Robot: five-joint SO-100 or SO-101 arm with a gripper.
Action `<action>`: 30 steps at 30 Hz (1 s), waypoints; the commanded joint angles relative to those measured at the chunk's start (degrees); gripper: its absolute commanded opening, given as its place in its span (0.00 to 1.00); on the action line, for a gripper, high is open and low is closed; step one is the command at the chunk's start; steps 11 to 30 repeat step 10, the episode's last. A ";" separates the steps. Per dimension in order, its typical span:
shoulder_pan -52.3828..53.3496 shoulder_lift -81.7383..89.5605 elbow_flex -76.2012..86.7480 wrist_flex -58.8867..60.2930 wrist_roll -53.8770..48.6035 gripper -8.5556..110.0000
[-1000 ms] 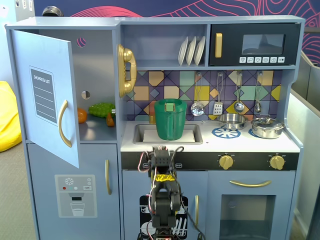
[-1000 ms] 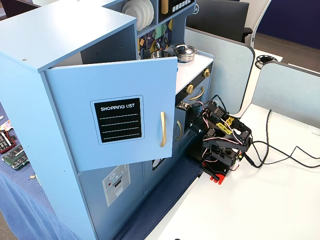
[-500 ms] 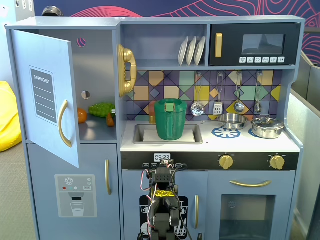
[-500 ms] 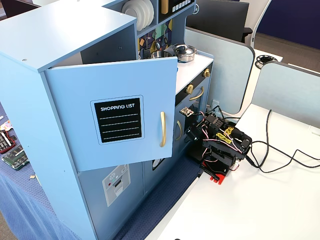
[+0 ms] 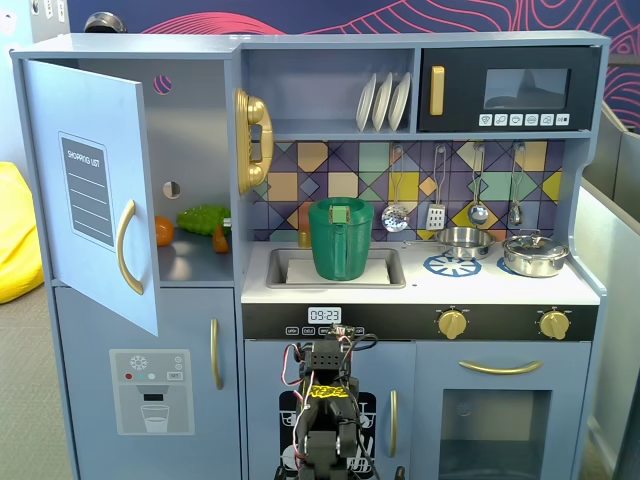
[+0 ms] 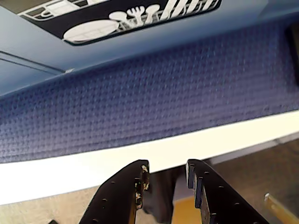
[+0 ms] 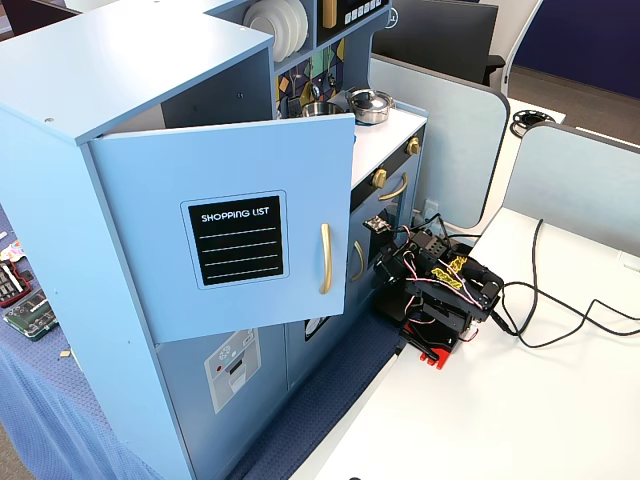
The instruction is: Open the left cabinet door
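Left cabinet door (image 5: 95,190) swung well open at the toy kitchen's upper left, fridge shelf contents partly hidden behind it, pincer (image 6: 167,173) slightly parted and empty, low before the dish-rack door (image 6: 135,16), arm base cut off.

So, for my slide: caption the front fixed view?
Shopping-list door swung open; arm folded low before the toy kitchen.

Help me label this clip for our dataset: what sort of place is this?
Probably an office or lab: a toy kitchen sits on a blue cloth over a white desk, with grey partition panels behind.
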 commanded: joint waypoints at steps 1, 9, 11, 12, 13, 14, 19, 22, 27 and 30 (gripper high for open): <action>1.05 -0.09 0.00 10.63 -0.18 0.10; 0.88 -0.09 0.00 11.34 -5.63 0.12; 0.88 -0.09 0.00 11.43 -5.80 0.12; 0.88 -0.09 0.00 11.43 -5.80 0.12; 0.88 -0.09 0.00 11.43 -5.80 0.12; 0.88 -0.09 0.00 11.43 -5.80 0.12; 0.88 -0.09 0.00 11.43 -5.80 0.12; 0.88 -0.09 0.00 11.43 -5.80 0.12; 0.88 -0.09 0.00 11.43 -5.80 0.12; 0.88 -0.09 0.00 11.43 -5.80 0.12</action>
